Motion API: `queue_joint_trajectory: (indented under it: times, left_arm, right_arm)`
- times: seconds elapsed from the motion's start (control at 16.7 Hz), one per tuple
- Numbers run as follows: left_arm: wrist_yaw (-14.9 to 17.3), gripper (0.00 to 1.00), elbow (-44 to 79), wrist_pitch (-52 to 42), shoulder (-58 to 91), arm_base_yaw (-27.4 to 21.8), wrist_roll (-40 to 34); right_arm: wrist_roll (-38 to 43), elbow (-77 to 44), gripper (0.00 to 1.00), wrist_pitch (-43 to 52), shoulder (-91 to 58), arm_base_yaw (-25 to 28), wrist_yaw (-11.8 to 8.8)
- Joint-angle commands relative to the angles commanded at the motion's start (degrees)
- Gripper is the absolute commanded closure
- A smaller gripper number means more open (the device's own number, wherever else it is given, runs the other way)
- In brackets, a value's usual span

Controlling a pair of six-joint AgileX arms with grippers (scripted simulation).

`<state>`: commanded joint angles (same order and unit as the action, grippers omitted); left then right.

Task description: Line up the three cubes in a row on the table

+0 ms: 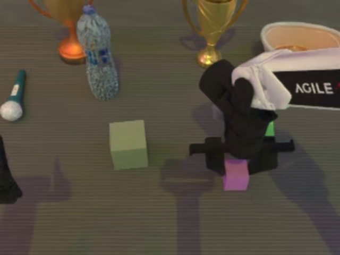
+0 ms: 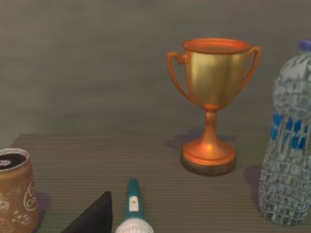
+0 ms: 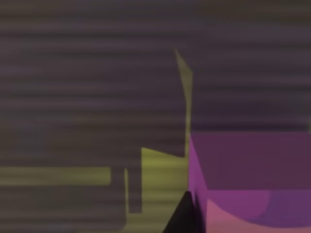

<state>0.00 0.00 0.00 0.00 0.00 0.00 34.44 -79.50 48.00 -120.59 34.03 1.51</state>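
Table (image 1: 79, 212) first: pale cube (image 1: 128, 144) left of centre, bright green cube (image 1: 270, 128) mostly hidden under right gripper (image 1: 240, 163). Magenta cube (image 1: 236, 175) directly beneath, between fingers; pinched or not, could not tell. Left gripper (image 1: 8, 183) parked at left edge.

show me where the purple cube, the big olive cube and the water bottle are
Purple cube (image 1: 236, 176), top view, on its top face below the right gripper.
Olive cube (image 1: 127, 136), top view, on its top face.
Water bottle (image 1: 99, 58), top view, on its body.
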Motion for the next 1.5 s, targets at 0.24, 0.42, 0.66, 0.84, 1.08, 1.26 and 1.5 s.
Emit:
queue_joint_trajectory:
  times: [0.24, 0.42, 0.66, 0.84, 1.08, 1.26, 1.5]
  left_arm:
    - [0.00, 0.00, 0.00, 0.00, 0.00, 0.00, 0.00]
    - [0.00, 0.00, 0.00, 0.00, 0.00, 0.00, 0.00]
    - [0.00, 0.00, 0.00, 0.00, 0.00, 0.00, 0.00]
    - [0.00, 0.00, 0.00, 0.00, 0.00, 0.00, 0.00]
    - [0.00, 0.00, 0.00, 0.00, 0.00, 0.00, 0.00]
    - [0.00, 0.00, 0.00, 0.00, 0.00, 0.00, 0.00]
    - [0.00, 0.00, 0.00, 0.00, 0.00, 0.00, 0.00]
  right_arm:
    - [0.00, 0.00, 0.02, 0.00, 0.00, 0.00, 0.00]
    - [0.00, 0.00, 0.00, 0.00, 0.00, 0.00, 0.00]
    - [0.00, 0.00, 0.00, 0.00, 0.00, 0.00, 0.00]
    - [-0.02, -0.18, 0.00, 0.21, 0.10, -0.05, 0.00]
    - [0.08, -4.12, 0.00, 6.44, 2.37, 0.34, -0.03]
    - [0.15, -7.51, 0.00, 12.59, 4.68, 0.57, -0.05]
    - [0.09, -8.50, 0.00, 14.05, 5.60, 0.63, -0.04]
